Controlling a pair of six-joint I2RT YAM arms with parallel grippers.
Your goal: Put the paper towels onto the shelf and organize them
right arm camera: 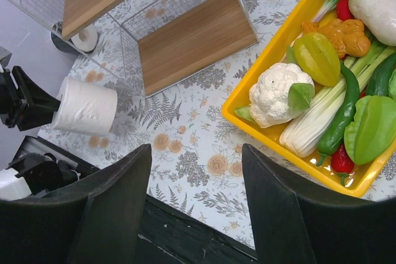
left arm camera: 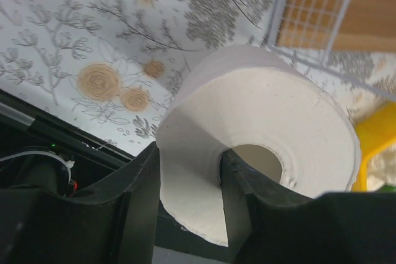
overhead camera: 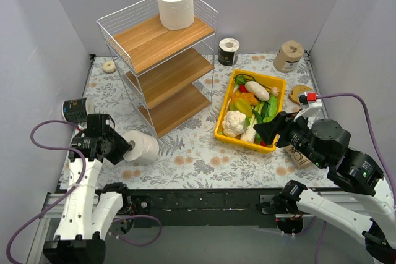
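While left hand clamps one white roll, right hand apart, second white roll atop shelf

text: none readable | signs: none (tan roll wrapper too small)

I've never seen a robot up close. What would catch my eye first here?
Probably the tall white wire shelf at the back left, with one big white paper towel roll standing on its top board. Next, the bright yellow bin heaped with vegetables to its right. Near the front left, the left claw pinches another white roll by its wall, one finger inside the core.
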